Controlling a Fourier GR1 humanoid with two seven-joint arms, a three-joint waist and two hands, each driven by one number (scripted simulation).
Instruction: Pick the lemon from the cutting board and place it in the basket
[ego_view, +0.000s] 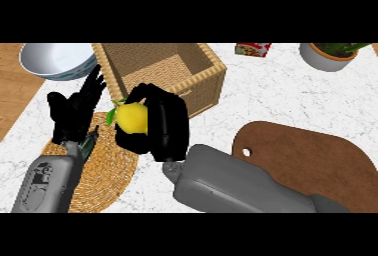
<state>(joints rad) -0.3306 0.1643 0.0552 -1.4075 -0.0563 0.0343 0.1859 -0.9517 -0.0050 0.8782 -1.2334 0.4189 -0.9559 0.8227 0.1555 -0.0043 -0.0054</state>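
Fingers (171, 120) of the right hand (159, 127) are curled right around the lemon (132, 118), thumb side wrapping underneath, so the yellow fruit is pinched in that black hand with a bit of green leaf poking out on its left. So the lemon is off the cutting board (310, 160) and up in the hand, sitting just in front of the near wall of the basket (188, 82), not inside it. From where I'm standing it overlaps the basket's front left corner and hangs above the edge of a round woven mat (107, 172) on the counter (280, 95). The brown board lies well off to the right with its hanging hole pointing toward the hand, and the grey forearm crosses its lower left corner. Over on the other side, the left hand (72, 112) is just parked open, fingers straight and spread a little, pointing up toward the basket's left wall, holding nothing, above that same mat. Behind it there's a white bowl (55, 60) beside the basket, touching or nearly so, can't quite tell. Further back right there's a potted plant (330, 55) in a white pot and a small red box (253, 49) near the top edge.
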